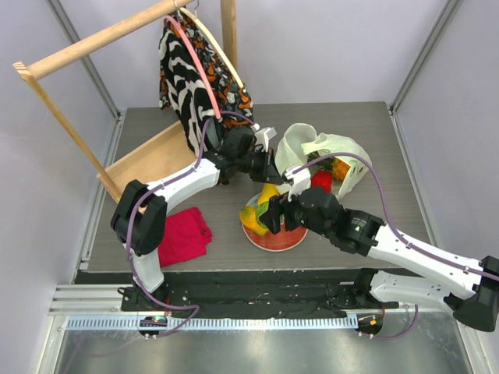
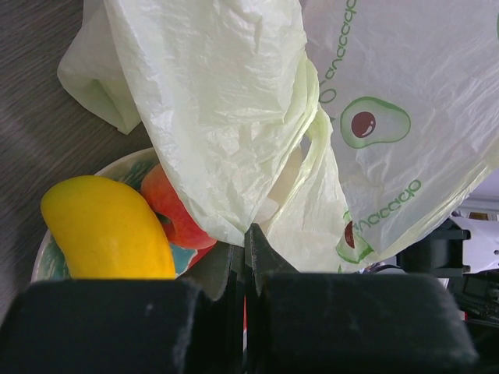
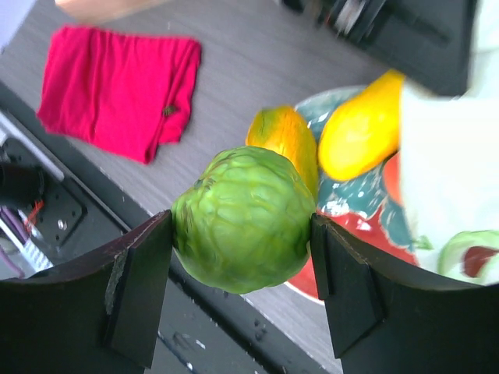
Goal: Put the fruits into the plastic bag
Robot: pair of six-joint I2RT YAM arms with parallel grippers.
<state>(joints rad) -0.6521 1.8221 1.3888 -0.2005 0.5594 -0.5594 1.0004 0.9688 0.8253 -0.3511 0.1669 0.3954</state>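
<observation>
The step in hand is the carry of one fruit from plate to bag. The right gripper (image 3: 240,234) is clamped on the green round fruit (image 3: 243,220), one finger on each side, and holds it above the left part of the red plate (image 1: 284,241). The left gripper (image 2: 245,253) has its fingers pressed together on a fold of the plastic bag (image 2: 226,101) and holds that side up just beyond the plate. My reading is that the next move calls for the right arm to travel toward the bag's mouth, get the fruit over the opening rather than over the loose film, and only then part its fingers, while the left hand keeps its pinch so the mouth does not sag shut. The left wrist view shows the pinch on the film, the avocado print, and a yellow mango (image 2: 105,226) and a peach (image 2: 178,214) on the plate under the hanging plastic, of which the top view makes only the mango plain. The right wrist view shows the grip on the green fruit, a second, orange-tinged mango (image 3: 284,144) and the red cloth (image 3: 117,86) well apart. Only the top view shows the whole bag, with a red pepper (image 1: 321,181) at its mouth; whether it is fully inside I cannot tell.
</observation>
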